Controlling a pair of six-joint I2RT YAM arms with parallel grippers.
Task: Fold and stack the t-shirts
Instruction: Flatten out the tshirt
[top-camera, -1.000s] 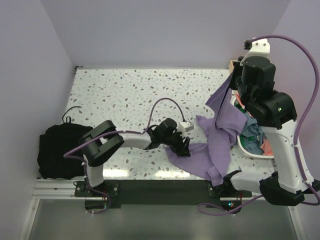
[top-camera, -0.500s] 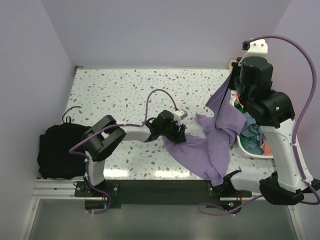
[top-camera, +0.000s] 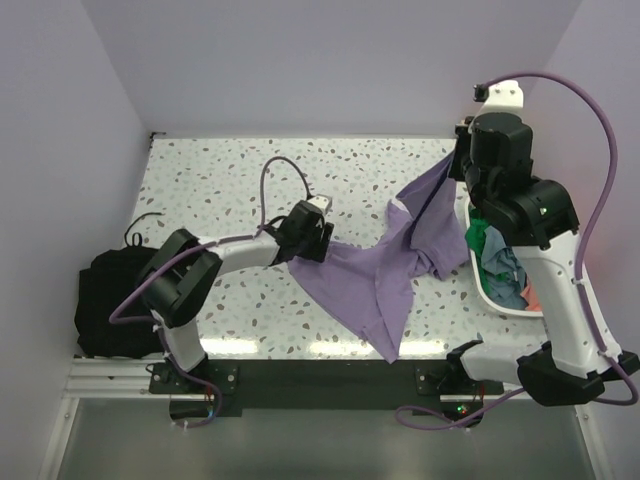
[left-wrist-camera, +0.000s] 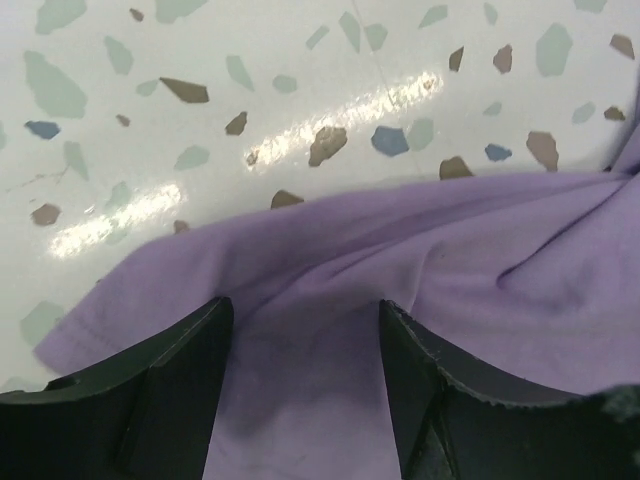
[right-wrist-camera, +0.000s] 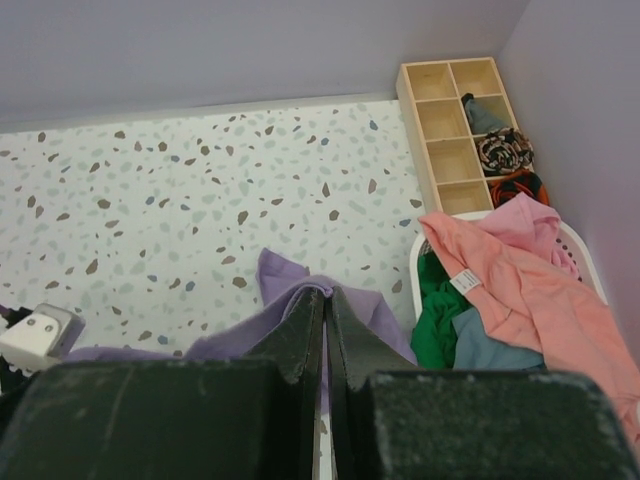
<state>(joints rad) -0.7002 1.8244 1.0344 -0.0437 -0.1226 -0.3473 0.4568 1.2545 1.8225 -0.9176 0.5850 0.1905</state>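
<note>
Your right gripper (right-wrist-camera: 327, 300) is clamping the lavender t-shirt (top-camera: 372, 285) by its far-right corner, holding it up; the rest is lying across the middle of the table (top-camera: 220, 180). Your left gripper (left-wrist-camera: 305, 335) is straddling its left edge, fingers apart.

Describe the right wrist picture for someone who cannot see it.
The right tool, shut, pinches a lavender t-shirt above a speckled table. A white basket beside it holds a salmon-pink shirt and a green shirt, near a wooden box.

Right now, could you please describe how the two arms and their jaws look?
The left arm and right arm have white links and chunky black joint housings, each trailing a purple cable. The jaws are black with rough-textured faces.
</note>
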